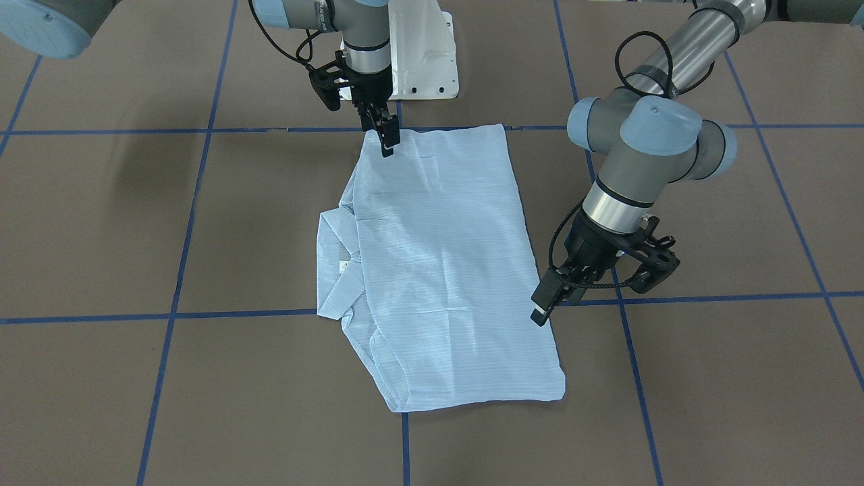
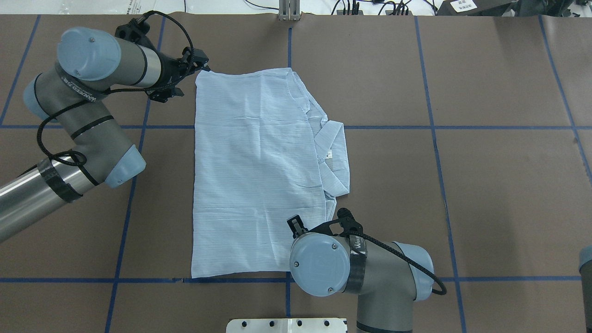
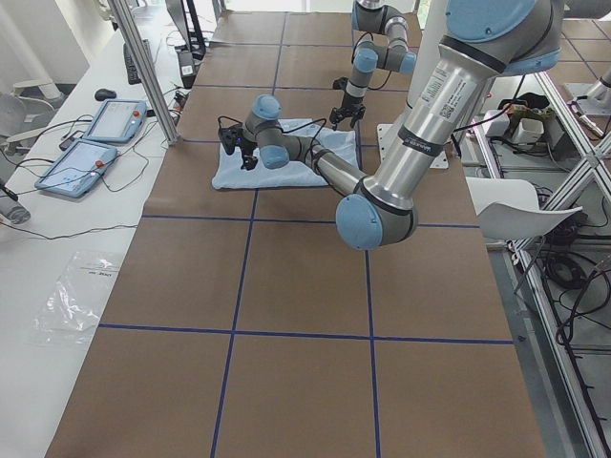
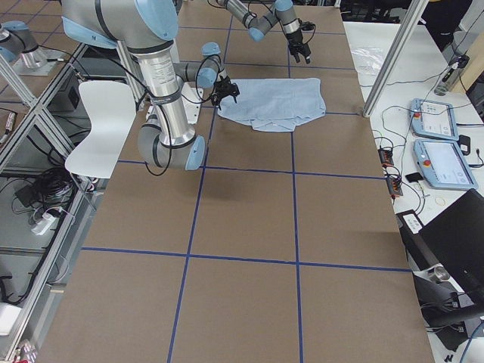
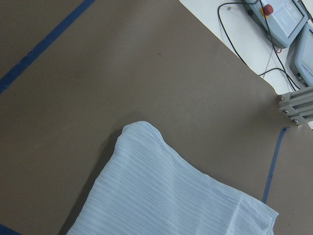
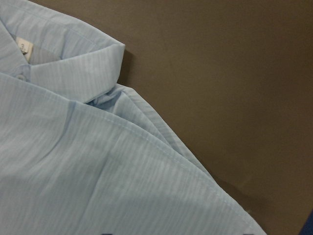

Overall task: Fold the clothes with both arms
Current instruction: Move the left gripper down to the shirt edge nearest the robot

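the white base plate (image 2: pixel 286 325) sits at the robot's edge of the brown table (image 2: pixel 485 185), which is crossed by blue tape lines (image 2: pixel 462 127). just beyond the plate, the right gripper (image 1: pixel 386 143) points down over the nearest edge of the shirt (image 2: pixel 254 175), at the corner on the robot's right. from the front its tip overlaps the cloth, but whether it touches cannot be told. its fingers look narrow from that side, but they are spread.

the light blue striped shirt lies flat in the middle of the table, folded into a long rectangle that runs away from the robot, with a few creases across it. the collar (image 2: pixel 335 157) and a bunched fold stick out along the robot's right side, and a small white label (image 2: pixel 329 156) shows inside the collar.

farther out, the left gripper (image 1: pixel 540 312) hangs by the shirt's left edge, near the far left corner, slanted towards the cloth. no fabric is lifted, and its fingers are apart.

past the table's far edge, control tablets (image 5: pixel 283 19) rest on a white bench.
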You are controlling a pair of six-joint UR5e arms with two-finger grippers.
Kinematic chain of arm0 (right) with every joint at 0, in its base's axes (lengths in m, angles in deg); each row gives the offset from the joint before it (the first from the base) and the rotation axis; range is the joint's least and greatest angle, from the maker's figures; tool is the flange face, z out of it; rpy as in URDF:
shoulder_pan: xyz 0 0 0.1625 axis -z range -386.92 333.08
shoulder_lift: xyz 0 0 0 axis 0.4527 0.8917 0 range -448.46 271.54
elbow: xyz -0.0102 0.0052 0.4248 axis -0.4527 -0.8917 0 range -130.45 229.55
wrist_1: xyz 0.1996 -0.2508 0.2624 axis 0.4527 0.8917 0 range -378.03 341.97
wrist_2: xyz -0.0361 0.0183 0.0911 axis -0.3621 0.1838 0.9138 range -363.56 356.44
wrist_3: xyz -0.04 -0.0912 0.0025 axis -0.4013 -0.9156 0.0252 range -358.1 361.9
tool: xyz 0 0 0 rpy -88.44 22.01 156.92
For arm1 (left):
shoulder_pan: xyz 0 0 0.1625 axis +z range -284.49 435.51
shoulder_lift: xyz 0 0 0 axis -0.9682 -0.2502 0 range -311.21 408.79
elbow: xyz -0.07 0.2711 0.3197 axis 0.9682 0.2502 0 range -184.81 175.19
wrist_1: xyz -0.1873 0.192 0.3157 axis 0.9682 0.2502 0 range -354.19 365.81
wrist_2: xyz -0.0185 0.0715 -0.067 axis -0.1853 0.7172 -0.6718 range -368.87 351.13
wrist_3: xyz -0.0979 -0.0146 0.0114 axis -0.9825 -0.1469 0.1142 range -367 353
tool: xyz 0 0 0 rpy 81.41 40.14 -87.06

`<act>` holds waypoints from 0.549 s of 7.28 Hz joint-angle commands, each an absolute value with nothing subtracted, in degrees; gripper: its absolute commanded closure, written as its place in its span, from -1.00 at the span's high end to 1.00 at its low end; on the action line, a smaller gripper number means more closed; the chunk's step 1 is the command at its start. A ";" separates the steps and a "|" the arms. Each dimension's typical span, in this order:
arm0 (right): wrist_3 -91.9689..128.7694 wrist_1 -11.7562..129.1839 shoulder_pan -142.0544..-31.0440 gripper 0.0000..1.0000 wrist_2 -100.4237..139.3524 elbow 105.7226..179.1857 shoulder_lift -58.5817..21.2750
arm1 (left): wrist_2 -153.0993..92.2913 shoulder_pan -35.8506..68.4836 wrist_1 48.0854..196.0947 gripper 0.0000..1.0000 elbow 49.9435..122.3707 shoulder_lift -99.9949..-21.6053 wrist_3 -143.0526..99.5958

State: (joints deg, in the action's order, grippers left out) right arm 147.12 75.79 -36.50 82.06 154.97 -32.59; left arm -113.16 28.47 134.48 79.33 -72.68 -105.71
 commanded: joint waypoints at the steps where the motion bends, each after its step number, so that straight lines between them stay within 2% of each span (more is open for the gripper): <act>1: 147.10 75.57 -35.36 0.81 82.05 154.75 -32.12 | -112.41 28.49 134.57 0.99 79.39 -72.14 -105.61; 4: 146.57 75.48 -35.71 0.81 81.96 154.40 -32.21 | -111.44 28.49 134.48 0.99 79.39 -72.06 -105.61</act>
